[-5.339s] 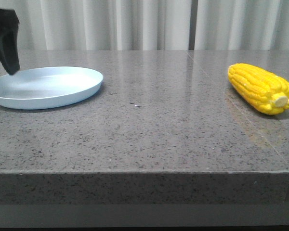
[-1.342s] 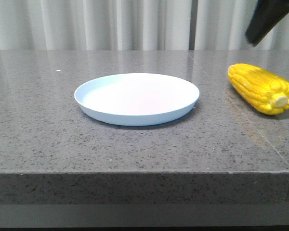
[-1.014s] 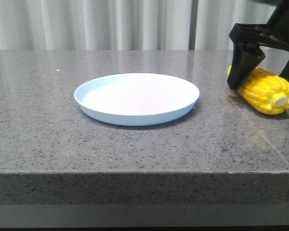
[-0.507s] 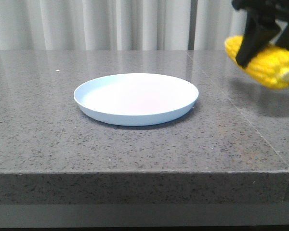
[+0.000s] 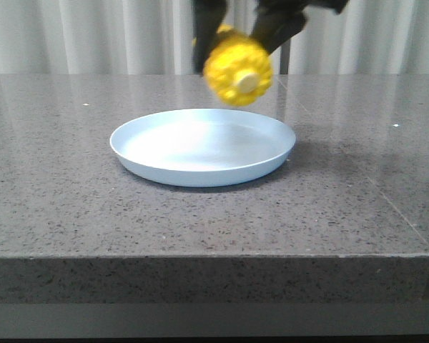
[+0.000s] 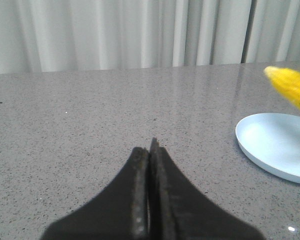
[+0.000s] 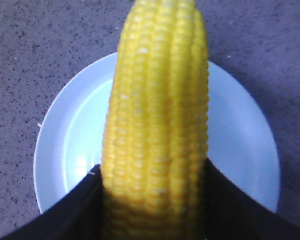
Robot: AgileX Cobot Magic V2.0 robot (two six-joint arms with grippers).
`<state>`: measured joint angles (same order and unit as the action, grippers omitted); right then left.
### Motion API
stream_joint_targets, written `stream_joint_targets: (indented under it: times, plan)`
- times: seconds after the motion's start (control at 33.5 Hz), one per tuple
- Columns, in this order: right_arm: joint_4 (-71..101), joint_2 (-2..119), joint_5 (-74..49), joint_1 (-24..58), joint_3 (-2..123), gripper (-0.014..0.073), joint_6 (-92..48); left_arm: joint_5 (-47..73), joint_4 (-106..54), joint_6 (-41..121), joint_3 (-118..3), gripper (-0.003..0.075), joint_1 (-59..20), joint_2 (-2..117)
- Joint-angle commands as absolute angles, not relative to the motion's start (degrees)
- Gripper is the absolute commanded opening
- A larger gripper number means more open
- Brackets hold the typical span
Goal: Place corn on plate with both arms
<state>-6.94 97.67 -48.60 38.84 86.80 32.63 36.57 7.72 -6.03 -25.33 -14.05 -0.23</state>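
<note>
My right gripper (image 5: 237,36) is shut on the yellow corn (image 5: 238,69) and holds it in the air above the far part of the pale blue plate (image 5: 146,153), its cream stub end facing the camera. In the right wrist view the corn (image 7: 157,125) sits between the two dark fingers (image 7: 75,210), right over the plate (image 7: 65,145). My left gripper (image 6: 151,150) is shut and empty, high over the table to the left of the plate (image 6: 270,150); the corn's tip (image 6: 290,85) shows at the edge of that view. The left gripper does not show in the front view.
The grey speckled stone table (image 5: 71,214) has its front edge near the camera. A seam (image 5: 372,189) runs through the top on the right. White curtains (image 5: 93,36) hang behind.
My right gripper came down on the corn at the right, closed on it, lifted it and carried it left to above the plate. Before that the plate was moved from the far left to the middle.
</note>
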Motion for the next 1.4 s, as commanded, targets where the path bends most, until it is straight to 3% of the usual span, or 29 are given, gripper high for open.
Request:
stream_joint_targets:
  times: [0.0,0.15,0.51,0.75,0.84,0.89,1.04,1.19,1.37]
  plan:
    - [-9.2,98.2,-47.1,39.2,90.1,0.0148,35.2,32.1,7.9,-6.3,-26.7,-0.002,-14.0,0.5]
    - [-9.1,100.8,-47.0,39.2,90.1,0.0232,35.7,32.1,7.9,-6.3,-26.7,-0.002,-14.0,0.5]
    - [-8.7,101.4,-47.2,39.3,90.1,0.0601,35.8,32.1,7.9,-6.3,-26.7,-0.002,-14.0,0.5]
    - [-11.6,95.6,-50.9,37.8,94.4,0.0617,35.8,32.1,7.9,-6.3,-26.7,-0.002,-14.0,0.5]
    - [-11.6,94.2,-52.9,36.1,98.6,0.0568,35.4,32.1,7.9,-6.3,-26.7,-0.002,-14.0,0.5]
    - [-11.6,93.9,-54.2,34.6,101.7,0.0489,34.2,32.1,7.9,-6.3,-26.7,-0.002,-14.0,0.5]
    - [-11.3,93.9,-55.7,29.7,106.0,0.0181,34.0,32.1,7.9,-6.3,-26.7,-0.002,-14.0,0.5]
    - [-11.3,93.6,-57.8,26.0,106.0,-0.0056,34.0,32.1,7.9,-6.3,-26.7,-0.002,-14.0,0.5]
    - [-10.7,93.2,-60.7,23.3,105.9,-0.0066,30.1,32.1,7.9,-6.3,-26.7,-0.002,-14.0,0.5]
